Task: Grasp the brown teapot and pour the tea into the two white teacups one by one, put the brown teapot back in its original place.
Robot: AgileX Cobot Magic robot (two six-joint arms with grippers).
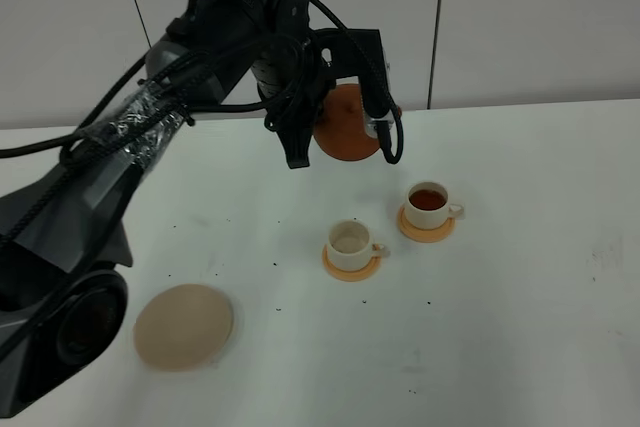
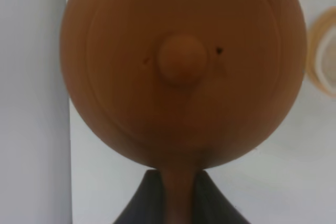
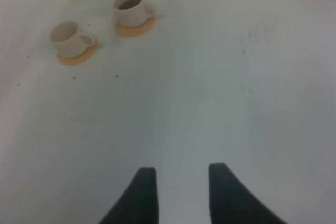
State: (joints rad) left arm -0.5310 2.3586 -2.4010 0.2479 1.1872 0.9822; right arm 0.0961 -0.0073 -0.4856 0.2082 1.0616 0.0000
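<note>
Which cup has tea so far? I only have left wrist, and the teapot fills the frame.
Observer: In exterior high, the far teacup holds dark tea; the near teacup looks empty.
Operator: Is the pot's coaster free?
Observer: Yes. The beige coaster lies bare at the front left of that view, well away from the raised brown teapot.

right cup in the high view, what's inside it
Dark reddish-brown tea is in the right cup. The liquid covers the cup's bottom, so nothing below its surface can be seen. The left cup beside it looks empty.
</note>
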